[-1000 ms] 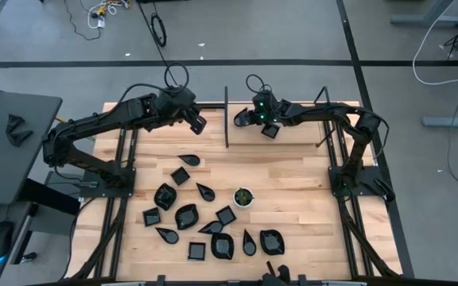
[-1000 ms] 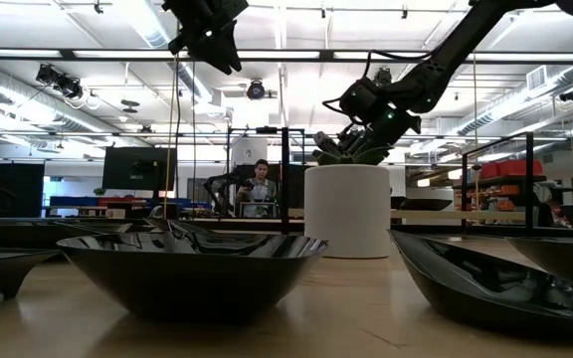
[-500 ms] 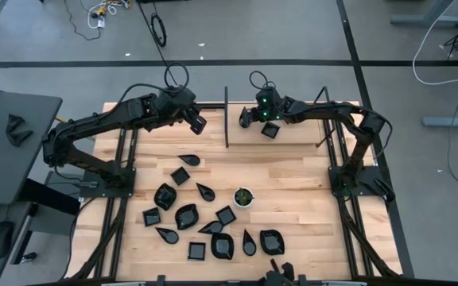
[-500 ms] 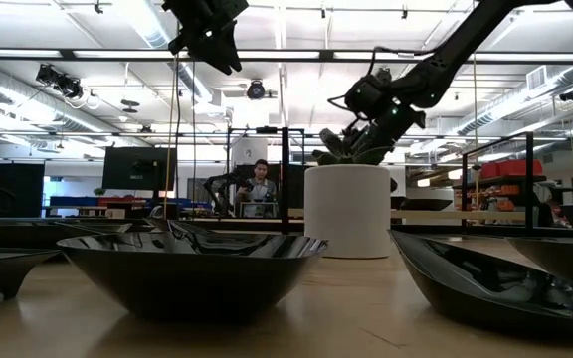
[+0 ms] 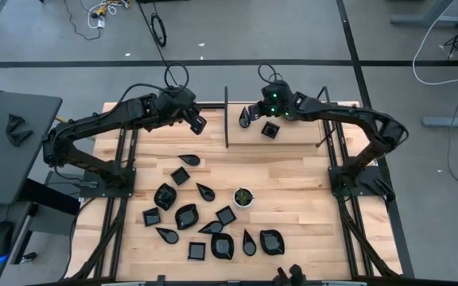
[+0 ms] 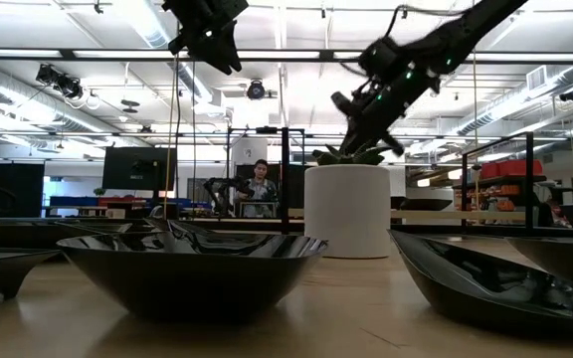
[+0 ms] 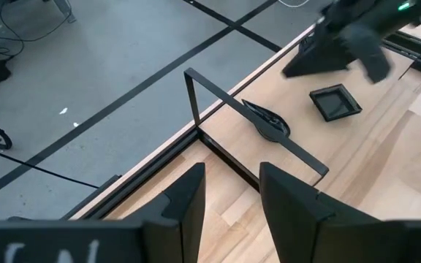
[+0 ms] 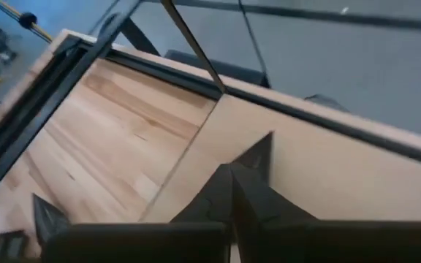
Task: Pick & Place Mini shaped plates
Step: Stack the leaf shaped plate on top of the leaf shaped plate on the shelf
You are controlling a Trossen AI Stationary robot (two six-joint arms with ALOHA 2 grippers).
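Note:
Several glossy black mini plates (image 5: 188, 215) lie in a loose cluster on the table's near middle; in the low view their rims (image 6: 187, 254) fill the foreground. Two more rest flat beyond the black divider frame (image 5: 227, 117): a teardrop plate (image 5: 246, 117) (image 7: 269, 124) and a square plate (image 5: 270, 129) (image 7: 335, 102). My right gripper (image 5: 262, 105) (image 8: 232, 186) hangs shut above these two, near the far edge, holding nothing. My left gripper (image 5: 199, 124) (image 7: 231, 175) is open and empty, high over the far left part of the table.
A small white cup with green inside (image 5: 243, 196) (image 6: 346, 209) stands right of the cluster. The thin divider frame (image 7: 254, 120) stands upright between the two arms at the far edge. Bare wood lies between the cluster and the far plates.
My right gripper has risen and drawn back toward the table's far right, away from the teardrop plate, while the square plate stays flat where it was. The teardrop plate beside it has come into view from under the arm.

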